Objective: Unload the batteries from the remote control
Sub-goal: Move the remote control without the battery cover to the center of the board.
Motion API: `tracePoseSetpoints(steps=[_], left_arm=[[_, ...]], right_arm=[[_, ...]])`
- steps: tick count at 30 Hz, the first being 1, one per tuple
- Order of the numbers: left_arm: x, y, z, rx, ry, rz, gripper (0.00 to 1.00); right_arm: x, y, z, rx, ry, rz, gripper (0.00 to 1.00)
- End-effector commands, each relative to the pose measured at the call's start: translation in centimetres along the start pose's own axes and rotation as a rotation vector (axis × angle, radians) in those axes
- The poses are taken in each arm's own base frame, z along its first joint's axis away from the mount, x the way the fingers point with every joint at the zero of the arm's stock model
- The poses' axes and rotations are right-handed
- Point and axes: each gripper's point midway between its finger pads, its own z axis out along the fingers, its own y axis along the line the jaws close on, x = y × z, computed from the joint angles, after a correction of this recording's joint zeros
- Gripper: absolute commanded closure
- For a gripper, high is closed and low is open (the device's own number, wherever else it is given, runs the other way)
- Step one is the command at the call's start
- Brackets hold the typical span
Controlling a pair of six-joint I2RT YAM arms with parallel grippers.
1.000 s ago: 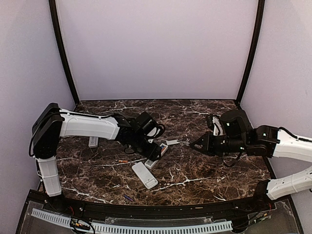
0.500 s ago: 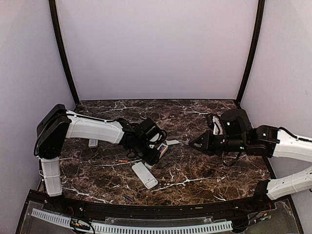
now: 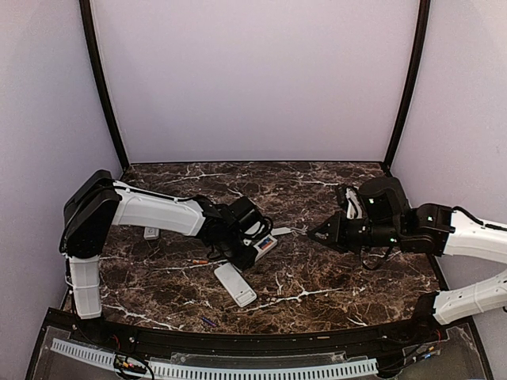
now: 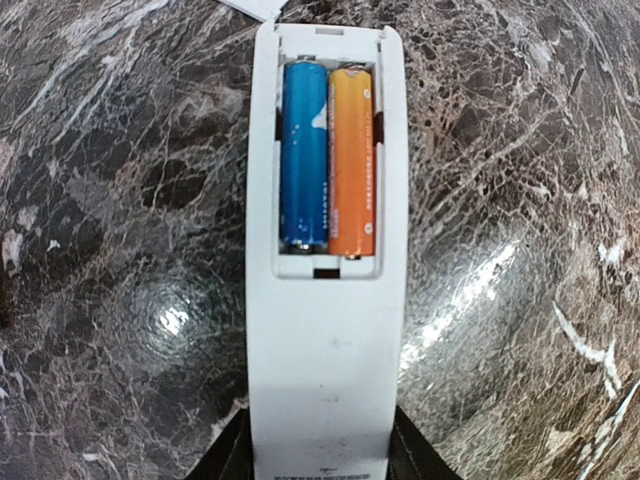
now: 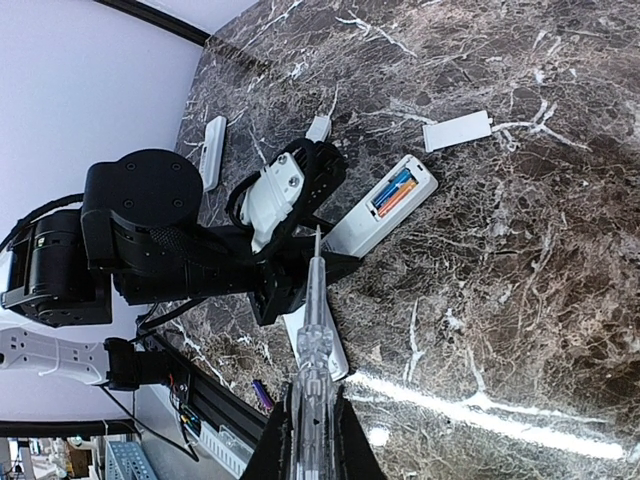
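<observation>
As the top view is showing: the left fingers (image 3: 254, 251) are settling at the near end of the remote control (image 3: 267, 244), having lowered to the surface (image 3: 333, 277), and are narrowing around it.
Top view, right side: the right fingers (image 3: 319, 232) are staying closed and holding position, apart from the remote.
Left wrist, bay: a blue battery (image 4: 304, 155) and an orange battery (image 4: 352, 160) are lying side by side in the uncovered bay.
Left wrist, grip: dark finger edges are flanking the remote's sides; whether they are clamping yet, I cannot tell.
Right wrist: the right fingers are gripping a thin clear pick (image 5: 314, 300), which is pointing toward the open bay, with a white cover (image 5: 457, 131) lying beyond the remote.
Meaning for the task: the left arm is probably bracing the remote so the pick can lever the cells out; neither cell is out yet.
</observation>
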Motion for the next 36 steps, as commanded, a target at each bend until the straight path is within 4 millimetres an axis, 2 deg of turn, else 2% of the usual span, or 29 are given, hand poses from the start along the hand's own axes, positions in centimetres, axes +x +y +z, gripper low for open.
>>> tracePoseSetpoints(steps=[1, 6, 10, 16, 19, 26, 36], left_arm=[[1.3, -0.1, 0.1, -0.005, 0.046, 0.057, 0.63], [1.4, -1.8, -0.1, 0.043, 0.047, 0.140, 0.69], [1.5, -3.8, -0.8, 0.134, 0.044, 0.202, 0.73], [1.8, -6.2, -2.7, 0.240, 0.004, 0.373, 0.74], [2.5, -7.2, -3.0, 0.286, 0.000, 0.425, 0.75], [2.5, -8.2, -2.8, 0.311, -0.041, 0.461, 0.75], [4.7, -8.0, -1.9, 0.288, -0.025, 0.524, 0.76]], right_arm=[[-0.4, -0.4, -0.5, 0.009, -0.023, 0.009, 1.00], [-0.5, -1.4, -1.4, 0.055, -0.037, 0.001, 1.00], [-0.3, -2.8, -2.1, 0.121, -0.040, -0.012, 1.00], [1.0, -5.6, -2.5, 0.234, 0.008, -0.035, 1.00], [1.6, -6.5, -2.4, 0.267, 0.032, -0.043, 1.00], [2.3, -6.8, -2.1, 0.268, 0.068, -0.051, 1.00], [5.0, -7.6, -0.7, 0.265, 0.196, -0.070, 1.00]])
